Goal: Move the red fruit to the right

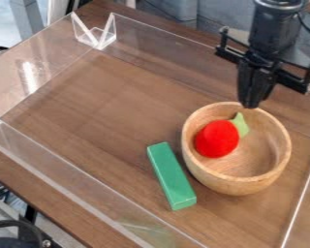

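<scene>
In the single camera view, the red fruit [219, 139] sits inside the wooden bowl [277, 160] at the lower right of the frame, lying left of the bowl's middle with its green leafy top [239, 123] turned toward the upper right. The bowl's raised wall rings the fruit on every side, so it stands between the fruit and the table around it.

The gripper [256, 98] hangs in the upper right of the frame, pointing straight down, its dark fingers pressed together into one narrow tip with no gap showing and nothing between them. That tip lines up with the bowl's far rim, up and to the right of the fruit; it is apart from the fruit, and whether it touches the rim cannot be told.

A green rectangular block [170, 174] lies flat on the wooden tabletop [106, 107], just left of the bowl, running diagonally toward the lower middle of the frame. A clear plastic wall [67, 174] borders the table, its right-hand panel standing close beside the bowl. A small clear folded piece [93, 33] rests near the upper left corner.
</scene>
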